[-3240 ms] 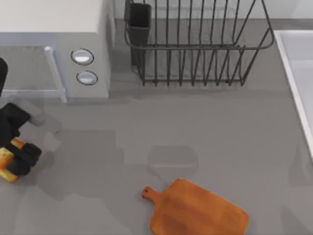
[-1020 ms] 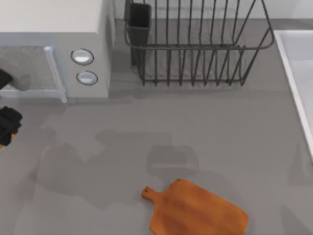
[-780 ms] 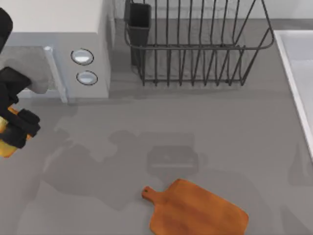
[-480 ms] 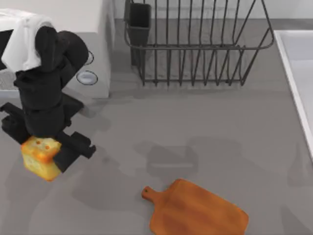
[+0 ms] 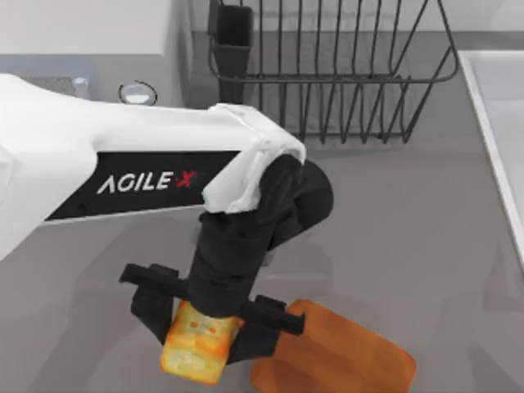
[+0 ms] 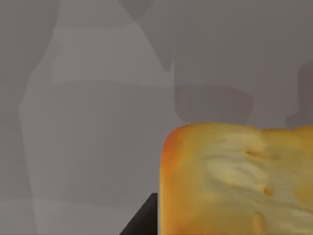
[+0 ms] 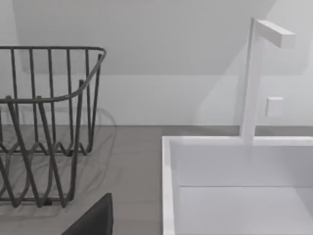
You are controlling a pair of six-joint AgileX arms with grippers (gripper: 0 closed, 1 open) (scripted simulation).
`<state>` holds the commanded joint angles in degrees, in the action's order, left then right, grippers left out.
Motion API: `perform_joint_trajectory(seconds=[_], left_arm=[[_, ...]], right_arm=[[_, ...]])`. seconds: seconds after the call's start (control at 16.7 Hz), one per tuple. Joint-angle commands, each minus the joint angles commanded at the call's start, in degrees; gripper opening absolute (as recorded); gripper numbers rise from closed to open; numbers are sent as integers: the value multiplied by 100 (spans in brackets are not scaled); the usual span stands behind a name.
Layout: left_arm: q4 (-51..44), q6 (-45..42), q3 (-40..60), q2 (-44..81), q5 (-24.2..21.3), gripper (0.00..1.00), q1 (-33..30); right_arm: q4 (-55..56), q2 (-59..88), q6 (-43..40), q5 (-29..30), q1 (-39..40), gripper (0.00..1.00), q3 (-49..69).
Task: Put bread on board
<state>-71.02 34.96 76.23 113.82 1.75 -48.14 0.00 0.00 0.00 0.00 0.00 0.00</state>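
Observation:
My left arm reaches across the table from the left, and its gripper (image 5: 205,327) is shut on the bread (image 5: 196,350), a golden-yellow chunk with orange-brown crust. The bread hangs above the table just left of the board (image 5: 352,360), over the spot where the handle lies hidden under the gripper. The board, flat orange-brown wood, lies at the front centre. In the left wrist view the bread (image 6: 234,181) is close up over grey table. A dark finger (image 7: 95,218) of the right gripper pokes into the right wrist view.
A dark wire dish rack (image 5: 327,74) stands at the back centre, also in the right wrist view (image 7: 44,122). A grey microwave (image 5: 90,41) sits back left. A white sink (image 5: 499,123) with a faucet (image 7: 254,73) borders the right side.
My left arm has lifted the bread from the far left and swung it right and forward, to beside the board's handle end.

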Motion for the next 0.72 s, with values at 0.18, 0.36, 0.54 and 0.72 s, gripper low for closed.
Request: perform_joint_trajectory(seconds=[0.18,0.36,0.54,0.72], left_arm=[[253,1316,507,140,-116,0,-660],[573,2090,1032,137,-161,0,-1041],[711,2328,1262,123,-162,0,-1161],[711,2328,1262,123,-162,0,-1161]], right_arm=[[0,0,0,0,0,100,0],[0,0,0,0,0,100,0],[0,0,0,0,0,100,0],[0,0,0,0,0,100,0]])
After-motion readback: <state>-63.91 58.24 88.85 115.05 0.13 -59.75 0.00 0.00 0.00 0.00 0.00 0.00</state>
